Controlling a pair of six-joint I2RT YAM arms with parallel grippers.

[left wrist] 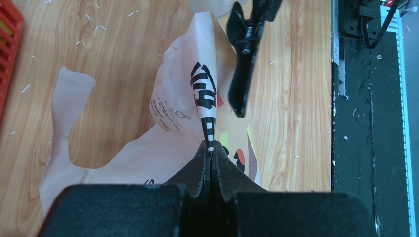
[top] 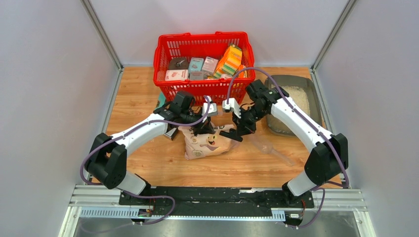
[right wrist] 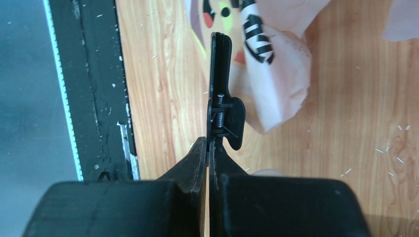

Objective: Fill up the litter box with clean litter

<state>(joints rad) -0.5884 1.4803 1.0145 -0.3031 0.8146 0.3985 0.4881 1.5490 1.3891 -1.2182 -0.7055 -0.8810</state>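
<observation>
Pinching the top fold of the pinkish-cream paper bag with the cartoon cat (left wrist: 173, 98) in my left fingers (left wrist: 195, 173), I hold it upright mid-way across the wooden worktop (top: 143, 98). My right fingers (right wrist: 193, 160) are clenched on a black spring clip (right wrist: 221, 74), which hangs just beside the bag's mouth; I cannot tell whether it bites the paper. The shallow grey-brown plastic litter box (top: 312, 86) sits at the far right, well apart from the bag, with pale beige-white clean litter (top: 296, 96) in it. I judge this the clip step, either opening or resealing the bag. The next move calls for lining the clip squarely with the fold while my left grip steadies the paper
</observation>
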